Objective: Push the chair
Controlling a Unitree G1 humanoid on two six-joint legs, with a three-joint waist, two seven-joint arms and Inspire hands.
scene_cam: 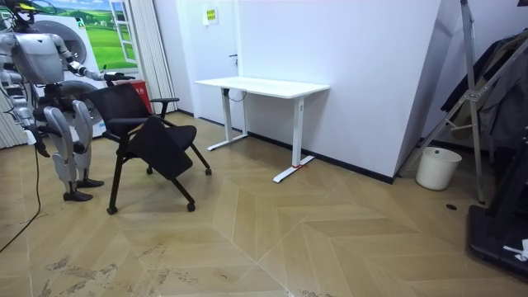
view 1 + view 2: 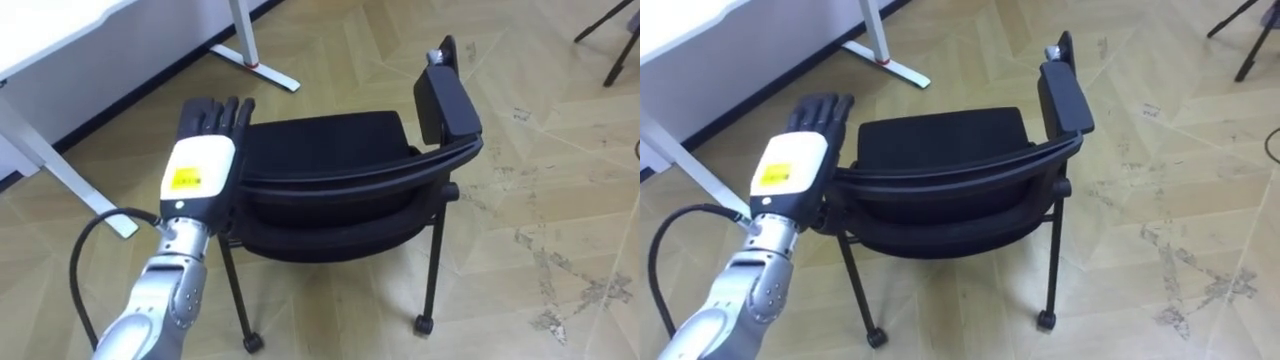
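A black chair (image 2: 330, 150) on small castors stands right in front of me, its back rail nearest and its seat facing a white desk. My left hand (image 2: 205, 150) rests flat at the left end of the chair's back rail, with its fingers straight and pointing forward. The right armrest (image 2: 447, 100) is free. In the room view I stand behind the chair (image 1: 148, 136) at the room view's left, left hand (image 1: 111, 77) reaching out to it. My right hand (image 1: 32, 137) hangs low by my side there, too small to read.
The white desk (image 2: 60, 30) stands ahead to my left, its foot (image 2: 258, 66) close to the chair's front. Wood floor stretches to the right of the chair. In the room view a white bin (image 1: 437, 167) and a dark stand (image 1: 474, 99) stand far off at the right.
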